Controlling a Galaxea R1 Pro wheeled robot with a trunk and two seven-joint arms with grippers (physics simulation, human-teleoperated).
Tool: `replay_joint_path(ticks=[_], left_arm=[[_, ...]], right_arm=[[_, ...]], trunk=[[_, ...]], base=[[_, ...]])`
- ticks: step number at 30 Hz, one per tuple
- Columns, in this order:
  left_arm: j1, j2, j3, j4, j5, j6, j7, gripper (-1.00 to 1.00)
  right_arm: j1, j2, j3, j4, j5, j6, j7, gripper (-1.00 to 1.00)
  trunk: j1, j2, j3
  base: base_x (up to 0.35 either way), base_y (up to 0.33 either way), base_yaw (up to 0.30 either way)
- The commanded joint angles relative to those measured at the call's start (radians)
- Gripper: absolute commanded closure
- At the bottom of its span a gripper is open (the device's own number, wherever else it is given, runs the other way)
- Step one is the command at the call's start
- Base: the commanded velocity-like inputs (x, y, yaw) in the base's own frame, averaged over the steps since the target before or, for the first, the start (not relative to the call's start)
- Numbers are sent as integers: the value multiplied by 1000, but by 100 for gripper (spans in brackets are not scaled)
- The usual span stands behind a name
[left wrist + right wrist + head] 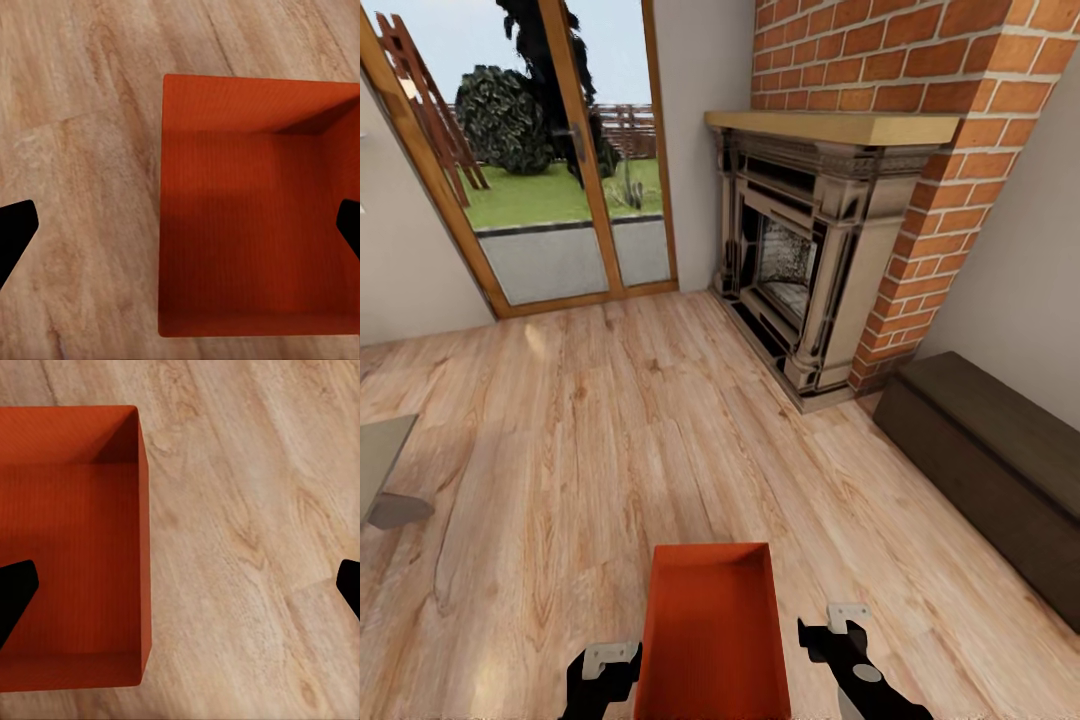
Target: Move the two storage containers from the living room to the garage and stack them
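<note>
Sim render of a living room w/ light wood-plank floor [610, 420]. From the head view, one orange-red storage container [712, 630] sits low at centre of the scene, directly in front of the robot, between its two arms; it's an open-top rectangular bin, empty, long axis pointing away from the robot, and it seems to rest on the planks, though contact w/ the floor isn't certain. The left tool [600, 668] is just beside the bin's left wall, the right tool [840, 630] just beside its right wall; neither is seen touching the bin. In the left wrist view the container [255, 217] shows its finely ribbed bottom, w/ one dark fingertip [15, 232] over bare floor and the other over the bin's inside, so the fingers are wide apart, straddling a wall w/o clamping it. The right wrist view mirrors that: container [71, 547], one fingertip [15, 592] over the bin and the other over the planks, fingers likewise spread wide. Further off: a red-brick fireplace [830, 240] w/ a pale wood mantel, glass patio doors [550, 160] onto grass and shrubs, a dark brown low bench [1000, 460] along the right wall, and a corner of grey furniture [385, 470] at the left edge.
</note>
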Motion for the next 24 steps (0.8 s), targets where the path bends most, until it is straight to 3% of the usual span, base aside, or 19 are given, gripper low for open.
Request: replay_joint_path(ticks=[1, 24], left_arm=[[-1, -1, 3, 1, 0, -3, -1, -100], [-1, 10, 3, 1, 0, -3, -1, -100]], right_arm=[[-1, 0, 3, 1, 1, -3, -5, -100], [-1, 0, 3, 1, 1, -3, -5, -100]], trunk=[[0, 0, -2], [0, 0, -26]], base=[[0, 0, 0], [0, 0, 0]])
